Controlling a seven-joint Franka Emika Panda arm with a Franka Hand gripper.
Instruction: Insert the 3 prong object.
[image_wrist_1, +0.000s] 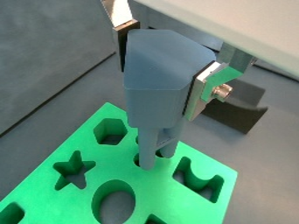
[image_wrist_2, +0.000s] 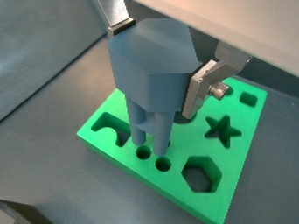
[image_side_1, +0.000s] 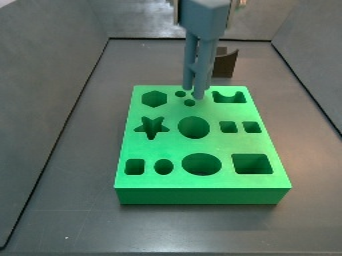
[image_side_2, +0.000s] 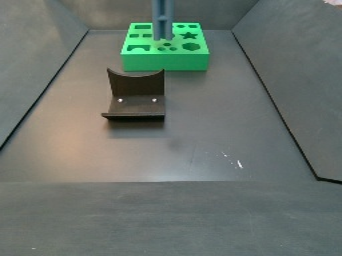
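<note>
No text, label, brand or number can be read on anything, the gripper (image_wrist_1: 163, 74) included.

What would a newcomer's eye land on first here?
Probably the bright green board of shaped holes on the dark floor. Next, the gripper above it, shut on the 3 prong object, whose thin lower end stands at the small round holes. A dark brown cradle sits apart.
</note>
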